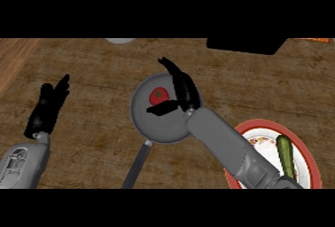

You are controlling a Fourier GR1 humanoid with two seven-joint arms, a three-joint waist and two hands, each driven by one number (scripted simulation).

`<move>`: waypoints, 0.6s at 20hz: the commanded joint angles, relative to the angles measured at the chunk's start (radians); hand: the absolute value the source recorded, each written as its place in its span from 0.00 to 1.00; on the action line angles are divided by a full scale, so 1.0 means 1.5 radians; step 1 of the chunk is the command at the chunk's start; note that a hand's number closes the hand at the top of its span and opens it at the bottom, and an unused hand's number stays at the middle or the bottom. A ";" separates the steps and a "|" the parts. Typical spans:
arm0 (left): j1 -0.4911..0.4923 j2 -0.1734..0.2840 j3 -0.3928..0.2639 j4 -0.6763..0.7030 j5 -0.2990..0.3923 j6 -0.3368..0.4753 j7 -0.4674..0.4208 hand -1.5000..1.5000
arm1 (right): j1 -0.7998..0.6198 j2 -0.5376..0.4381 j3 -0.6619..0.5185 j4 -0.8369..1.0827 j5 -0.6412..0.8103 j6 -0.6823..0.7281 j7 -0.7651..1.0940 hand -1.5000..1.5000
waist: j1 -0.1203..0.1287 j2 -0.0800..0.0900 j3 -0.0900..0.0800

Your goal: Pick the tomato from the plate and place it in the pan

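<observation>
In the head view you see one pan (154,126) at the centre of the frame on the tabletop (85,62), its handle running toward the lower edge. One tomato (158,95) lies inside the pan. Your right hand (183,91) hovers over it, fingers straight and spread, thumb apart, holding nothing. One red-rimmed plate (302,148) sits lower right, carrying one cucumber (285,155). Your left hand (49,106) rests at left, fingers straight, empty.

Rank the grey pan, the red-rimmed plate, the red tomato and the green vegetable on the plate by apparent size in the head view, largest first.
1. Round grey pan with its long handle.
2. Red-rimmed white plate, partly hidden by the right forearm, so its rank is unsure.
3. Long green vegetable.
4. Red tomato, lying in the pan.
</observation>
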 commanded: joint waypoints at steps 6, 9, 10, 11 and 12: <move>0.028 -0.013 0.003 0.016 -0.020 0.032 -0.021 0.50 | -0.015 0.000 -0.022 0.023 -0.137 -0.084 -0.085 0.00 | -0.037 -0.009 -0.001; 0.072 0.011 0.036 -0.014 0.010 0.013 -0.017 0.50 | -0.033 0.000 -0.089 0.100 -0.134 -0.043 -0.123 0.00 | -0.064 -0.017 -0.001; 0.050 0.016 0.032 -0.017 0.009 0.005 0.006 0.50 | -0.053 0.000 -0.103 0.114 -0.144 -0.047 -0.125 0.00 | -0.065 -0.016 -0.001; 0.078 0.024 0.044 -0.038 0.016 0.004 0.013 0.50 | -0.042 -0.020 -0.118 0.091 -0.138 -0.040 -0.128 0.00 | -0.078 -0.021 -0.001; 0.114 0.049 0.068 -0.032 0.029 -0.013 -0.032 0.50 | -0.023 -0.040 -0.129 0.081 -0.147 -0.027 -0.131 0.00 | -0.080 -0.022 -0.001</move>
